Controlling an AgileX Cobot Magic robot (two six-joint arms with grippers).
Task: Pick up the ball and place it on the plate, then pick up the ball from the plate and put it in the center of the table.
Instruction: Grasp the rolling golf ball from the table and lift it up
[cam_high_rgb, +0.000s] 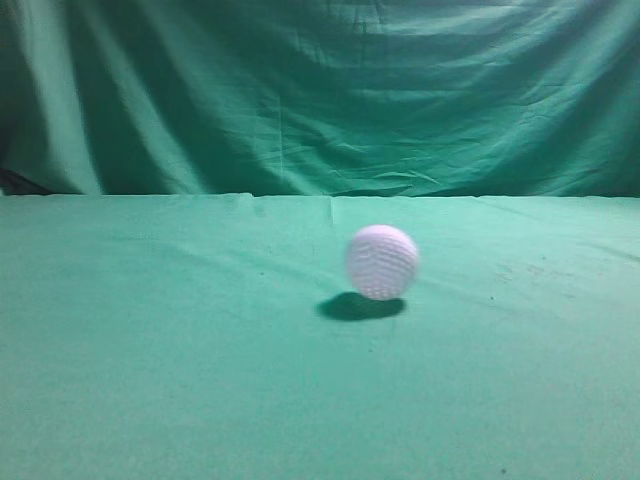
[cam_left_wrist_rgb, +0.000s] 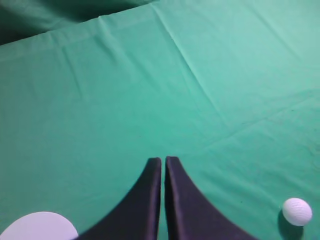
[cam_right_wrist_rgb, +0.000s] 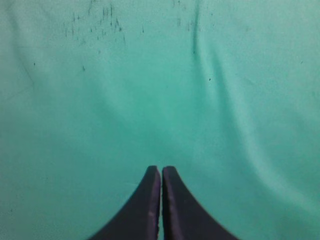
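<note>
Resting on the table, the ball lies off to the right of the left gripper, whose jaws are pressed together and empty; the plate sits to its left. Also closed on nothing, the right gripper has no ball in its view, so the left arm looks nearer.
</note>
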